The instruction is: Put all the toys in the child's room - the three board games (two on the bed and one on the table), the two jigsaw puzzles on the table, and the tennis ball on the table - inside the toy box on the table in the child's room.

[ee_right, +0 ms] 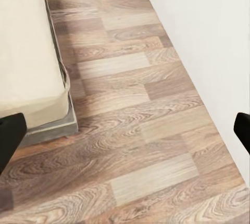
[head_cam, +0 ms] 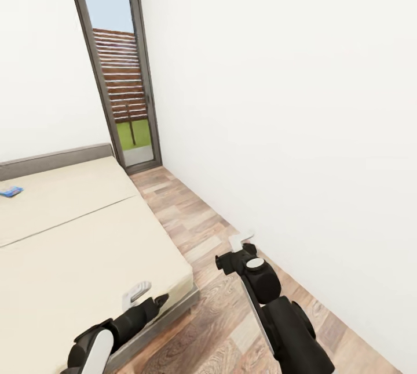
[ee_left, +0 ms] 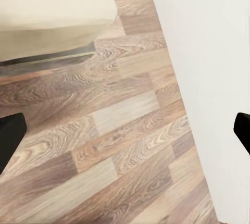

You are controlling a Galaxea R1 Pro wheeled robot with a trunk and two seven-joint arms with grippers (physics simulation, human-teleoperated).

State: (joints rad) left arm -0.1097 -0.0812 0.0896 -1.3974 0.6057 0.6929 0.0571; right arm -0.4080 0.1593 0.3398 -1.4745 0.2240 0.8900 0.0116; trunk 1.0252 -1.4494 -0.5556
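Head view showed the robot between bed [head_cam: 87,235] and white wall [head_cam: 301,130], likely heading toward the blue board game [head_cam: 10,191] near the headboard; left hand [head_cam: 139,294] and right hand [head_cam: 242,242] both spread, empty.

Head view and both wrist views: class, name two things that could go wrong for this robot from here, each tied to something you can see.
1. The small blue board game lies far up the bed, near its head; reaching it may mean leaning over the mattress.
2. The floor strip between bed and wall looks narrow, so the right gripper, close to the wall, may scrape it when turning.
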